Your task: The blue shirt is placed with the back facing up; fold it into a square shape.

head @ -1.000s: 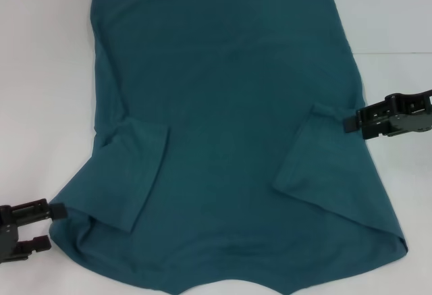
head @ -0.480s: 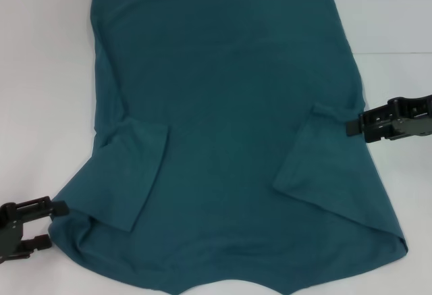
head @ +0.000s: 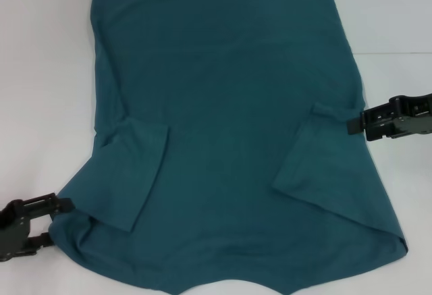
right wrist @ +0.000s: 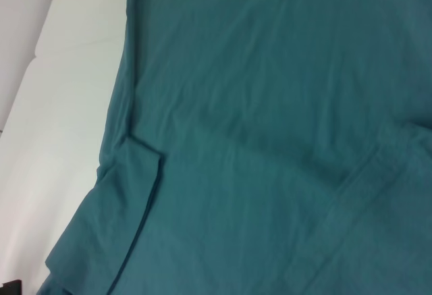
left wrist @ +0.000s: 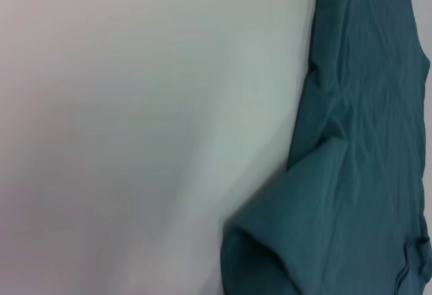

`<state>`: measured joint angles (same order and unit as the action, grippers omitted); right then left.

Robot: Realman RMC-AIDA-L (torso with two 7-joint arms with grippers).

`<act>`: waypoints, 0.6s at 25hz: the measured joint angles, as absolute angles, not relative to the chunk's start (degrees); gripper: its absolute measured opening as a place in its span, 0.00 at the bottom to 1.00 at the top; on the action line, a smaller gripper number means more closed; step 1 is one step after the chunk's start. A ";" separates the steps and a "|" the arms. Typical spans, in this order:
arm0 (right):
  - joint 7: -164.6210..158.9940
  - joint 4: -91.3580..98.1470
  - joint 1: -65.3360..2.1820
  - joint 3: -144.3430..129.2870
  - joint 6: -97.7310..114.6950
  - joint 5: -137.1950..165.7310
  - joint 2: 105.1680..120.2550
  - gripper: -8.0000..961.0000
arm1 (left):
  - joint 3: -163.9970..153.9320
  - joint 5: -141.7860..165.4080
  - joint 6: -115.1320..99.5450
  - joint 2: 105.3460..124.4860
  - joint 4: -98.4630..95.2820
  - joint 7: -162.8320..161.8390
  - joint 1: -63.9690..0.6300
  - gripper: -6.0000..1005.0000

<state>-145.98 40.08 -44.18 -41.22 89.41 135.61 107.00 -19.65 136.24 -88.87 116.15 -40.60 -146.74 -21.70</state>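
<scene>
Fingers spread on our left gripper (head: 57, 222) and right gripper (head: 352, 124), each beside the blue shirt (head: 226, 99) lying lengthwise between them.

My bench (head: 40, 72) is plain white, smooth and matte, and it fills nearly all I can see ahead of me. Toward its far right corner a faint straight seam (head: 395, 52) crosses the surface, and the white beyond that seam looks a shade brighter. Light falls soft and even over the bench, with only weak shadows. From my left wrist, the bench (left wrist: 135, 126) shows as a bare pale expanse.
</scene>
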 joint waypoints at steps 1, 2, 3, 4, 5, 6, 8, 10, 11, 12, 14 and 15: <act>-145.99 40.08 -44.20 -41.22 89.45 135.61 107.01 0.62 | -19.65 136.27 -88.42 116.07 -39.89 -146.64 -21.97 0.88; -145.99 40.08 -44.19 -41.22 89.48 135.61 107.01 0.62 | -19.66 136.31 -88.14 116.00 -39.42 -146.55 -22.13 0.88; -146.00 40.08 -44.16 -41.22 89.48 135.61 107.01 0.62 | -19.66 136.34 -87.96 115.98 -39.13 -146.48 -22.27 0.88; -146.02 40.08 -44.12 -41.19 89.49 135.61 107.01 0.62 | -19.67 136.37 -87.88 115.96 -38.95 -146.44 -22.36 0.88; -146.07 40.08 -44.08 -41.11 89.51 135.62 106.98 0.62 | -19.65 136.37 -87.84 115.95 -38.93 -146.42 -22.38 0.88; -146.09 40.08 -44.06 -40.99 89.52 135.61 106.97 0.62 | -19.58 136.33 -87.74 115.95 -38.90 -146.40 -22.40 0.88; -146.08 40.08 -44.04 -40.78 89.53 135.62 106.91 0.62 | -19.46 136.16 -87.08 115.93 -38.64 -146.39 -22.52 0.88; -146.01 40.08 -44.03 -40.63 89.55 135.62 106.89 0.62 | -19.51 136.08 -85.93 115.93 -37.88 -146.37 -22.92 0.88; -146.00 40.08 -44.03 -40.61 89.56 135.62 106.88 0.62 | -19.53 136.12 -85.42 115.92 -37.47 -146.33 -23.23 0.88; -146.00 40.08 -44.03 -40.60 89.57 135.62 106.88 0.62 | -19.59 136.15 -84.81 115.92 -37.02 -146.27 -23.63 0.88; -146.02 40.08 -44.03 -40.60 89.57 135.62 106.88 0.62 | -19.65 136.19 -84.01 115.92 -36.51 -146.21 -24.14 0.88; -146.02 40.08 -44.03 -40.60 89.57 135.62 106.87 0.62 | -19.65 136.12 -83.65 115.92 -36.35 -146.21 -24.28 0.88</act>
